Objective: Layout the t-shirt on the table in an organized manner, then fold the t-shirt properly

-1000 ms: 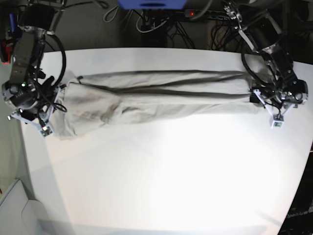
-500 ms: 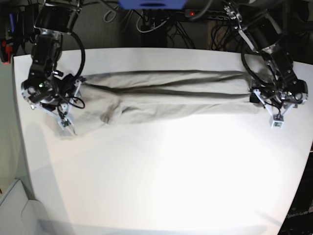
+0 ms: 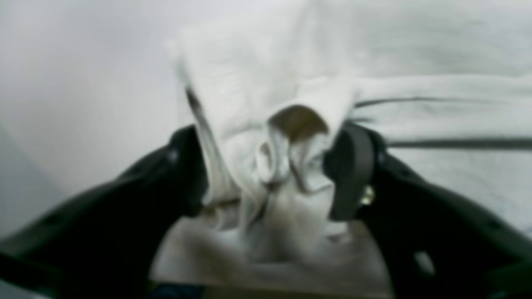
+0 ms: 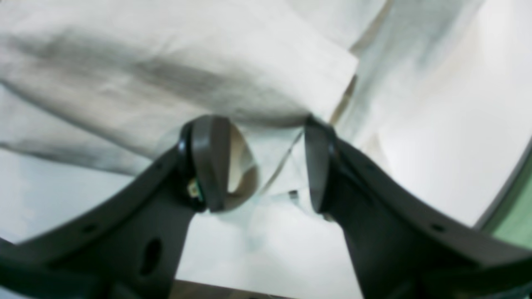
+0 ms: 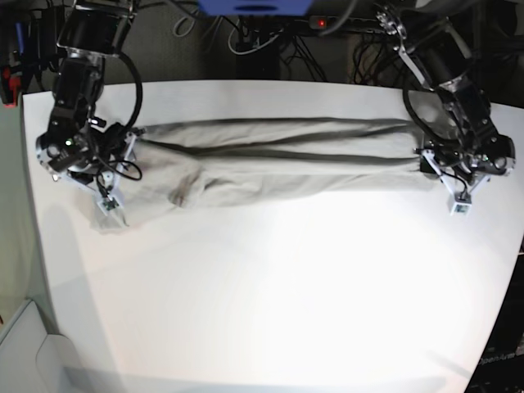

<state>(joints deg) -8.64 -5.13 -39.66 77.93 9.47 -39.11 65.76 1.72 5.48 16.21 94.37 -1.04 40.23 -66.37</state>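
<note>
1. The table (image 5: 270, 311) is white and fills most of the base view; its near half is bare.
2. The shirt (image 5: 270, 160) lies on the far half of the table, stretched into a long, wrinkled band from left to right, with dark fold lines running along it. Its left end spreads wider and droops toward the near side.
3. The left gripper (image 3: 266, 174) is at the band's right end in the base view. Its jaws stand partly apart with a bunched wad of shirt between the pads; they are still closing, so it does not yet have hold of the cloth.
4. The right gripper (image 4: 259, 166) is at the band's left end. Its jaws are partly apart; a folded corner of shirt lies just beyond the tips, and whether the pads pinch it cannot be told.
</note>
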